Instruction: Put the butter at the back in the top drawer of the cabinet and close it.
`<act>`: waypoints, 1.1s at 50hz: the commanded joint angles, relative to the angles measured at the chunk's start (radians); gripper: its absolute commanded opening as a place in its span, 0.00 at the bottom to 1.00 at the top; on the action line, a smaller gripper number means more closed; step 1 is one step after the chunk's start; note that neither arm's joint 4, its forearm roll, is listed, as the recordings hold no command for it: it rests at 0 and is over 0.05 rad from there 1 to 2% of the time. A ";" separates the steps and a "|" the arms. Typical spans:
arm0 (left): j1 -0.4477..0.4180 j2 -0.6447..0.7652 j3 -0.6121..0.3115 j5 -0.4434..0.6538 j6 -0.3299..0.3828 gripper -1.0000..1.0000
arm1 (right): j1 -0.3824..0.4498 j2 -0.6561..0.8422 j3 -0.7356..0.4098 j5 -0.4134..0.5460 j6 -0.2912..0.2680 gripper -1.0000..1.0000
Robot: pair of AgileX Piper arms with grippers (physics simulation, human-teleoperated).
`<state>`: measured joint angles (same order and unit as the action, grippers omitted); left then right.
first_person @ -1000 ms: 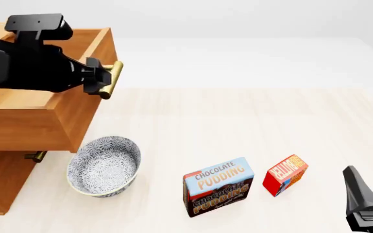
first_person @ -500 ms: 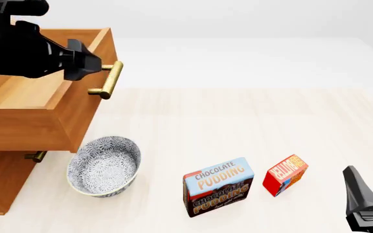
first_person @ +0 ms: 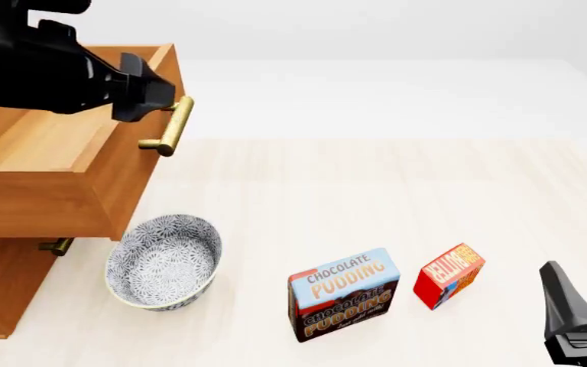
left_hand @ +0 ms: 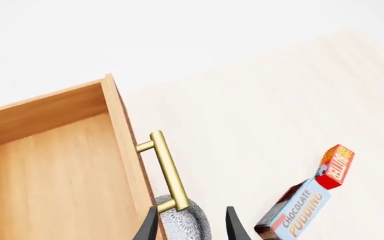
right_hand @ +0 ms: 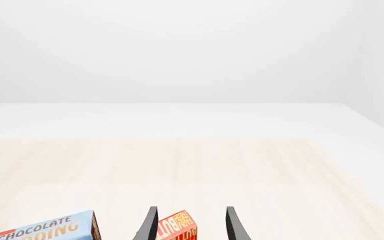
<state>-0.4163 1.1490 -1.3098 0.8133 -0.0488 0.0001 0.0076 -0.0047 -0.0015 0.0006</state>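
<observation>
Left end effector [first_person: 150, 95], jaws apart & empty, has let go of the brass handle [first_person: 172, 126] and lifted off, so top drawer [first_person: 59, 164] sits open; butter [first_person: 449, 274] waits on counter [first_person: 375, 191] before right end effector [right_hand: 188, 225], also spread.
</observation>
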 commanded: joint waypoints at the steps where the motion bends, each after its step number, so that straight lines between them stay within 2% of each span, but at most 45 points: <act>1: -0.066 0.052 -0.002 -0.037 0.009 1.00 | 0.000 0.000 0.000 0.000 0.000 1.00; 10: -0.147 0.152 -0.019 -0.086 0.003 1.00 | 0.000 0.000 0.000 0.000 0.000 1.00; 23: -0.216 0.237 -0.030 -0.117 0.011 1.00 | 0.000 0.000 0.000 0.000 0.000 1.00; 30: -0.276 0.311 -0.085 -0.120 0.004 1.00 | 0.000 0.000 0.000 0.000 0.000 1.00; 55: -0.410 0.530 -0.250 -0.132 0.012 1.00 | 0.000 0.000 0.000 0.000 0.000 1.00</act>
<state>-0.7710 1.5928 -1.5007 0.6899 -0.0412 0.0001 0.0075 -0.0047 -0.0015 0.0006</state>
